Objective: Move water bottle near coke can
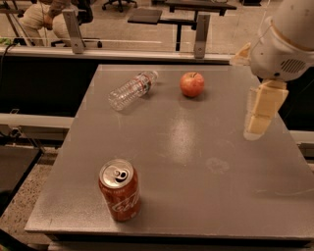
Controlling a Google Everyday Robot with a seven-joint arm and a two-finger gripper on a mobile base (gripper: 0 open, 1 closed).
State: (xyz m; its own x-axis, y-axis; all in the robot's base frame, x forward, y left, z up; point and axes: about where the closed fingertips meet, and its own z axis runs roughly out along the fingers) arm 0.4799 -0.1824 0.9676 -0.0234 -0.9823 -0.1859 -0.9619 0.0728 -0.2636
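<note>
The water bottle (pixel 132 90) lies on its side at the far left of the grey table (pixel 196 162), cap pointing toward the back right. The coke can (pixel 119 190) stands upright near the table's front left corner. My gripper (pixel 259 113) hangs from the white arm (pixel 284 41) above the right side of the table, well to the right of the bottle and far from the can. It holds nothing that I can see.
A red apple (pixel 192 84) sits at the far middle of the table, to the right of the bottle. A rail with metal posts (pixel 198 29) runs behind the table. A seated person (pixel 46 14) and office furniture are beyond it.
</note>
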